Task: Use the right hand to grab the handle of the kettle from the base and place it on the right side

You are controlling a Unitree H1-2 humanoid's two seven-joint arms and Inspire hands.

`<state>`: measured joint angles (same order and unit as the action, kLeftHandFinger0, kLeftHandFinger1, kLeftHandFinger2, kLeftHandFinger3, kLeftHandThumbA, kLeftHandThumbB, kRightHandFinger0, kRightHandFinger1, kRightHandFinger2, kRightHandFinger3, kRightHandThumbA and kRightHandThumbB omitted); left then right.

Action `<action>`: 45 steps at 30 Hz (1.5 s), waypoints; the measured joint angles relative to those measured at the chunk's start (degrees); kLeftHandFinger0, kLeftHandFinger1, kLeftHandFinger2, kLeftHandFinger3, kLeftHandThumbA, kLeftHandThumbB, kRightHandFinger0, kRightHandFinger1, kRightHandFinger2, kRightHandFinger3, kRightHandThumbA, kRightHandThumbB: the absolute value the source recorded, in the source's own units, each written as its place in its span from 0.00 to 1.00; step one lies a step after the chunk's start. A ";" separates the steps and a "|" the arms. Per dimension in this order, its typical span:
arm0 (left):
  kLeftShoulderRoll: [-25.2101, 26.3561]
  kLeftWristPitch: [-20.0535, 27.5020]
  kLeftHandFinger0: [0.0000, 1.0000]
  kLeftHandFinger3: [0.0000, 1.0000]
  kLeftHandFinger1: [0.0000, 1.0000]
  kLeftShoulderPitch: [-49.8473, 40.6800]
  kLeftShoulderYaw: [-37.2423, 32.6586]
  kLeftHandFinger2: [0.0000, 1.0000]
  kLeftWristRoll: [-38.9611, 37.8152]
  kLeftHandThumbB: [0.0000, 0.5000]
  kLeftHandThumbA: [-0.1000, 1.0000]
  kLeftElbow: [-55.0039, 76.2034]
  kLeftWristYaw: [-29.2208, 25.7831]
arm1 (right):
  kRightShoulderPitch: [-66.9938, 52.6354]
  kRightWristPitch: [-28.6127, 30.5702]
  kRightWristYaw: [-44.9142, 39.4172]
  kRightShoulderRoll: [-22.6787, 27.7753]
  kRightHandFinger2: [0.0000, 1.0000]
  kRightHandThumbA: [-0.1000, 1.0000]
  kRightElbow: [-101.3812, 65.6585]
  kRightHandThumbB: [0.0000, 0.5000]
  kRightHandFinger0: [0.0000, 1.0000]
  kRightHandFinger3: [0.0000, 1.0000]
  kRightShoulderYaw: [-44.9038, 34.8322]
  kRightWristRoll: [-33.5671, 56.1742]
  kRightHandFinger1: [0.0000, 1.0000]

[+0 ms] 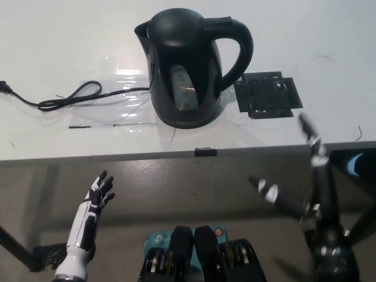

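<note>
One kettle (pixel 191 64) stood on its base near the middle of the white surface (pixel 53 47), its handle (pixel 238 50) turned toward the robot's right. One power cord (pixel 64 98) ran off to the left, and one black taped square (pixel 268 95) lay just right of the kettle — probably the placing spot.

The right hand (pixel 299 176) was rising at the surface's front edge, fingers spread wide and holding nothing, well apart from the handle. The left hand (pixel 97 197) rested low at the left, also wide and empty.

From here the risks looked plain. The hand had to rise past the surface's edge and could knock it. A reach that missed the loop of the handle could shove the kettle sideways off its base — or tip it. A tilted lift might drag the base and cord along.
</note>
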<state>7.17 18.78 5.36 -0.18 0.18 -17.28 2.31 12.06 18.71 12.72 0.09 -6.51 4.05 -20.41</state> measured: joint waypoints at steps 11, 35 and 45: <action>-0.18 0.47 0.97 1.00 1.00 -0.27 -0.22 1.00 0.40 1.00 1.00 0.01 0.00 | 26.34 -8.75 1.95 0.94 1.00 0.75 16.84 0.46 1.00 1.00 -5.07 -2.69 1.00; -0.15 0.68 0.97 1.00 1.00 -0.22 -0.23 1.00 0.61 1.00 1.00 0.03 0.00 | 37.06 -11.66 5.58 2.53 1.00 0.86 40.49 0.88 1.00 1.00 -1.82 -4.31 1.00; -0.14 0.69 0.99 1.00 1.00 -0.21 -0.23 1.00 0.81 1.00 1.00 0.03 0.00 | 37.04 -11.67 4.60 3.94 1.00 0.84 40.42 0.84 1.00 1.00 -1.49 -3.46 1.00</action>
<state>7.03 19.47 5.14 -0.41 0.98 -17.25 2.31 49.10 7.03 17.31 4.03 33.91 2.56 -23.88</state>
